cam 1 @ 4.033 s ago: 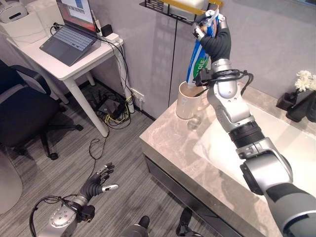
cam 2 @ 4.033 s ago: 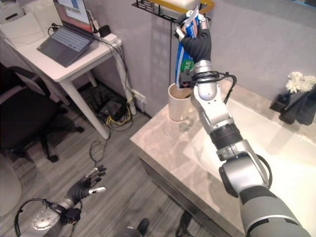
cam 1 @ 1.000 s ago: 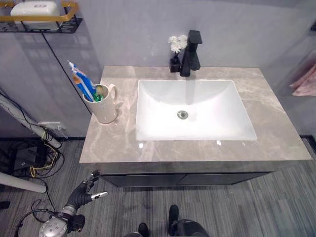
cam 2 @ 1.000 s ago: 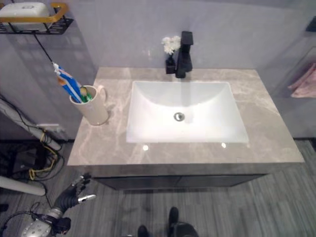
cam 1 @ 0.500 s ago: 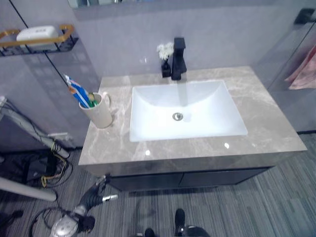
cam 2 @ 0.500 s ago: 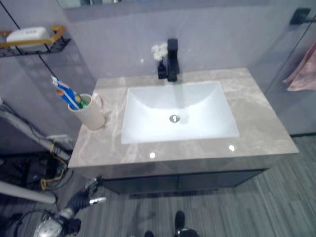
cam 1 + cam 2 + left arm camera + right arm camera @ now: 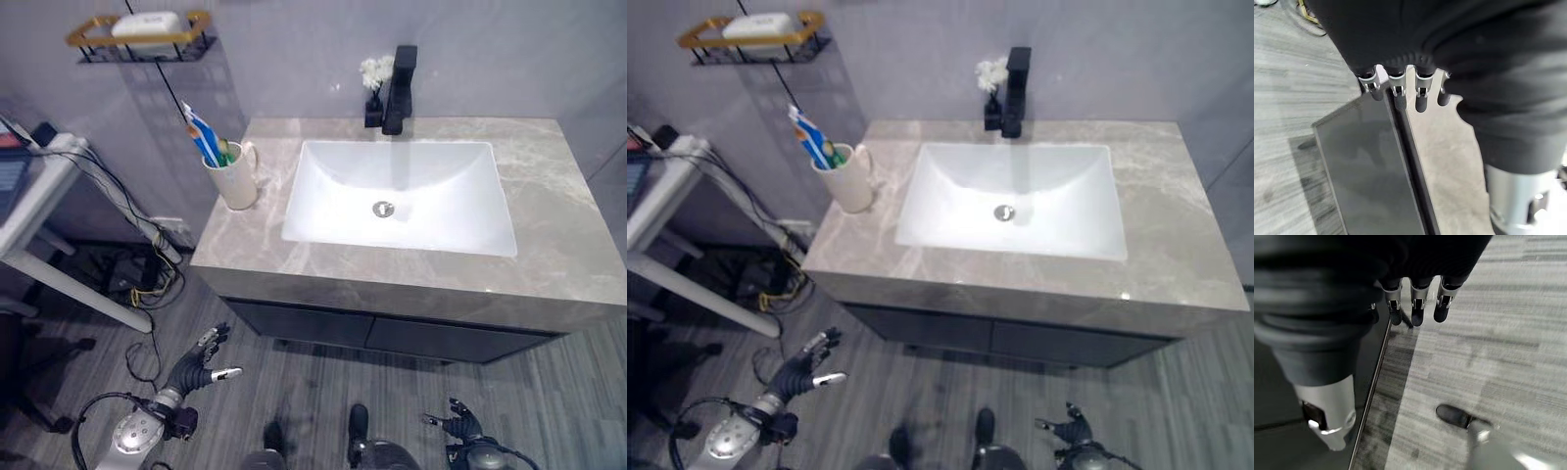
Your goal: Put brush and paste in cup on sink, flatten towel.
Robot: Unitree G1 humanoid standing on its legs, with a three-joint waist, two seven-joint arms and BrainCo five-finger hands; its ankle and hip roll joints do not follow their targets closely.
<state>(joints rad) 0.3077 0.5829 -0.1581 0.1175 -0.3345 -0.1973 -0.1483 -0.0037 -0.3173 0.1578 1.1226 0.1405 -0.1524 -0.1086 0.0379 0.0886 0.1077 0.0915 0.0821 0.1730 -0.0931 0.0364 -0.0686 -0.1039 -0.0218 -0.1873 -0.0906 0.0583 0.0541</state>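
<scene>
A cream cup [image 7: 236,177] stands on the left end of the grey marble counter [image 7: 549,262], beside the white sink basin [image 7: 441,211]. A blue and white paste tube [image 7: 200,131] leans out of the cup, and a green brush [image 7: 224,152] stands in it too. My left hand [image 7: 200,369] hangs low over the floor at the lower left, fingers spread and holding nothing. My right hand [image 7: 457,422] hangs low at the lower right, also spread and holding nothing. Both wrist views show straight fingers [image 7: 1396,94] [image 7: 1418,309] over the cabinet front and the floor.
A black faucet [image 7: 400,86] and a small vase of white flowers [image 7: 371,78] stand behind the basin. A wire wall shelf [image 7: 142,37] with white soap hangs above the cup. A white table [image 7: 34,211] and loose cables [image 7: 147,279] lie to the left.
Four seconds ago my right hand held the paste tube above the cup; now the tube sits in the cup and that hand hangs low. The camera has swung, shifting the whole scene.
</scene>
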